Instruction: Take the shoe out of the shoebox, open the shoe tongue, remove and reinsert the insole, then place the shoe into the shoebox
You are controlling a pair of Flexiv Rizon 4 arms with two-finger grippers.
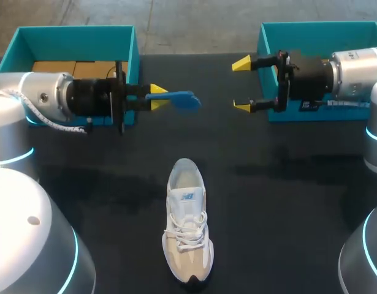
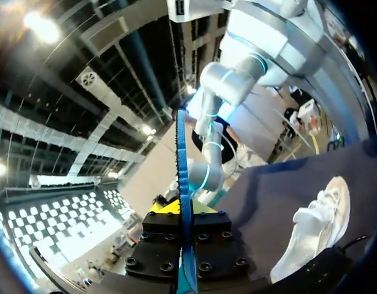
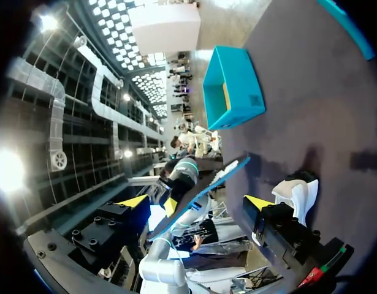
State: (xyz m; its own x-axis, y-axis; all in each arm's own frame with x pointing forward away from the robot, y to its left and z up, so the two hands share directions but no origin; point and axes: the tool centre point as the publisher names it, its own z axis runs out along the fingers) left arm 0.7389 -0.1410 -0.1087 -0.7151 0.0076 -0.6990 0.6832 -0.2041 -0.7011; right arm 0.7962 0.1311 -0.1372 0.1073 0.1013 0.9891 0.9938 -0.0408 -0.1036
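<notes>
Left gripper: closed on the blue insole, which projects ahead of the fingertips above the table. Right gripper: fingers spread wide, holding nothing. The white shoe rests sole-down at the near centre, toe toward the robot. At the far edge stand the left shoebox and the right shoebox, both teal.

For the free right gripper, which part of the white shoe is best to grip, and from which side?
Probably the heel collar of the shoe, from above: it stands upright on its sole, opening upward, heel end nearest the open right gripper.
</notes>
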